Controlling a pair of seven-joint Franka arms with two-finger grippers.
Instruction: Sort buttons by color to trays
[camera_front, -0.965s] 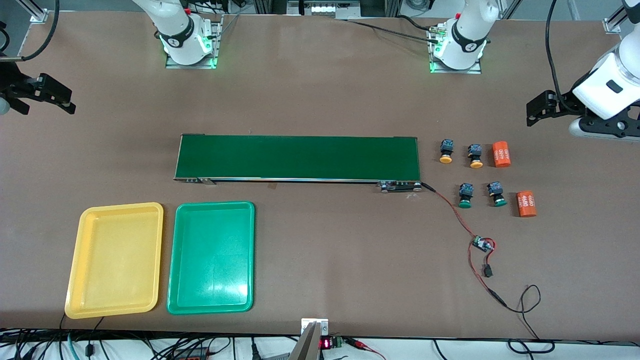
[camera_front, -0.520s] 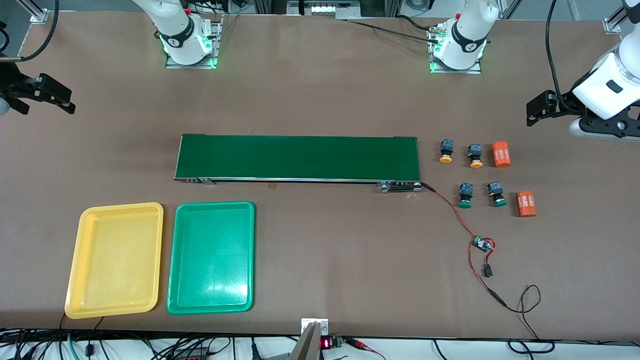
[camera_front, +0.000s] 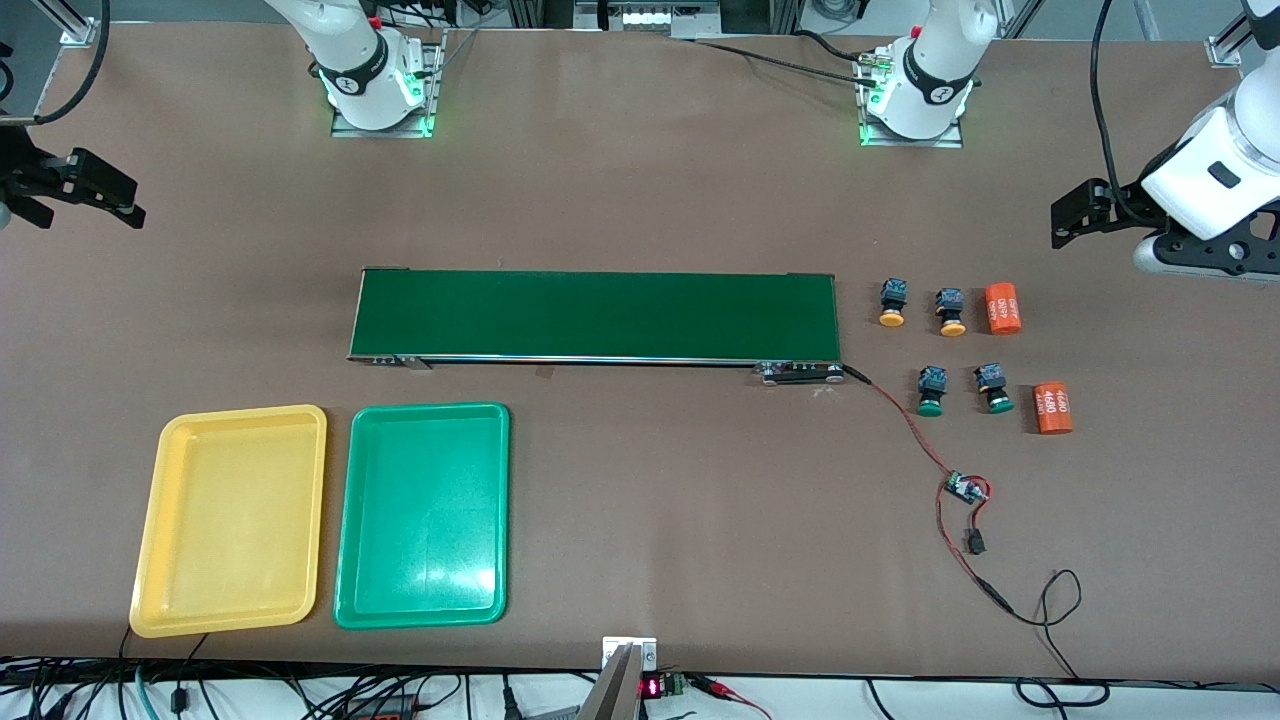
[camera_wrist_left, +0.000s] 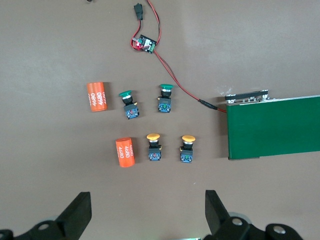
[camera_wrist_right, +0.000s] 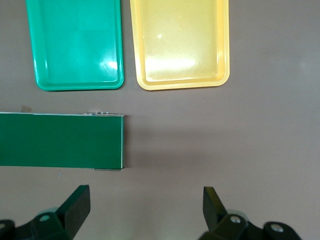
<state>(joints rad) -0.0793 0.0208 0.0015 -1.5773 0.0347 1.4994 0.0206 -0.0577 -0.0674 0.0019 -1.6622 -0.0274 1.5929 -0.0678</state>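
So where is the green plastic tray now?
The shallow green plastic tray lies on the table beside the yellow plastic tray, nearer to the front camera than the long dark-green conveyor belt.

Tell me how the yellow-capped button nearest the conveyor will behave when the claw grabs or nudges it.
The yellow-capped button is probably stiff and light: a small blocky body with a round cap. Lying on its side, it may roll or pivot on that cap if nudged. The blocky body likely gives flat faces for the open left claw to grip.

Two yellow-capped buttons (camera_front: 921, 308) and two green-capped buttons (camera_front: 962, 389) lie on the table near the left arm's end; empty yellow tray (camera_front: 232, 520) and green tray (camera_front: 422, 515) sit side by side.
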